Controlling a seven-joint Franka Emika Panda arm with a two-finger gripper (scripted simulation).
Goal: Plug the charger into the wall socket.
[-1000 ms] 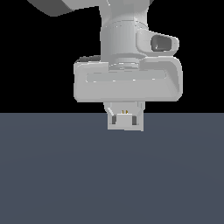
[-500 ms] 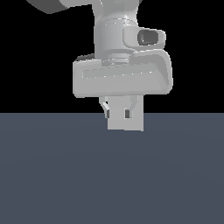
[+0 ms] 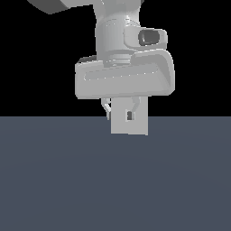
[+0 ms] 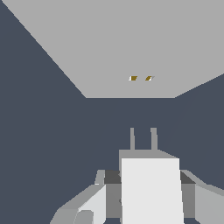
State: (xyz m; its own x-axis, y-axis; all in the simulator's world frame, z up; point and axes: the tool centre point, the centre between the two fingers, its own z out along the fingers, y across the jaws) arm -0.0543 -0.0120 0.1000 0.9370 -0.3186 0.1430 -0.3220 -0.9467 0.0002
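A flat, dark slate-blue bench (image 3: 115, 180) ran back to a black, featureless background. The tool (image 4: 144, 197) was clamped on the charger (image 4: 151, 188), whose two thin prongs pointed at the wall socket (image 4: 131, 43), aimed near its two gold holes (image 4: 141, 78) yet apart from the plate.

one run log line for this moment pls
gripper: shut on small light-grey charger block | prongs: facing upright grey socket plate, apart | phase: not inserted
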